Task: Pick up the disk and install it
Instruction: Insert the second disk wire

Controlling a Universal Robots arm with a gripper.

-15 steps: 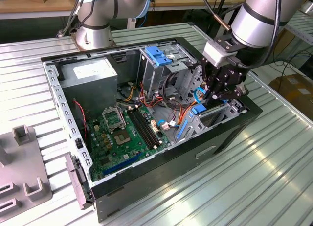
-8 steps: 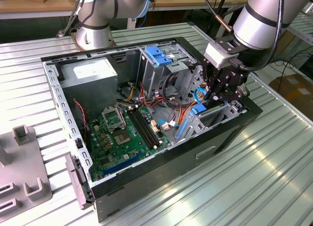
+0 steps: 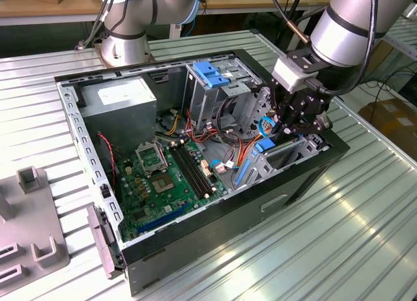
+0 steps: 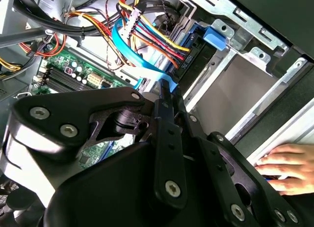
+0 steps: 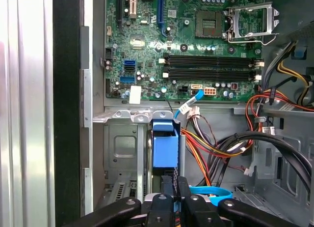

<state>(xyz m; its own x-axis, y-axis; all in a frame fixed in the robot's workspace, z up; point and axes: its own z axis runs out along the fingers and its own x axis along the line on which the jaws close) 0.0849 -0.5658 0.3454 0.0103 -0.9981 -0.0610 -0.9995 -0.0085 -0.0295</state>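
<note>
In the exterior view my gripper (image 3: 296, 122) hung inside the open computer case (image 3: 195, 242) at its corner toward that view's right, above the drive bay, with cables (image 3: 228, 151) just beside it. In the second wrist view my fingers (image 4: 167, 138) were drawn together; a hand (image 4: 289, 168) rested nearby. In the first wrist view they were closed on a blue cable at the bay beside the motherboard (image 5: 186, 40).

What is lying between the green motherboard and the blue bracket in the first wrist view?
A metal bay edge crosses between the motherboard and the blue bracket, with a blue-tagged cable just above it.
</note>
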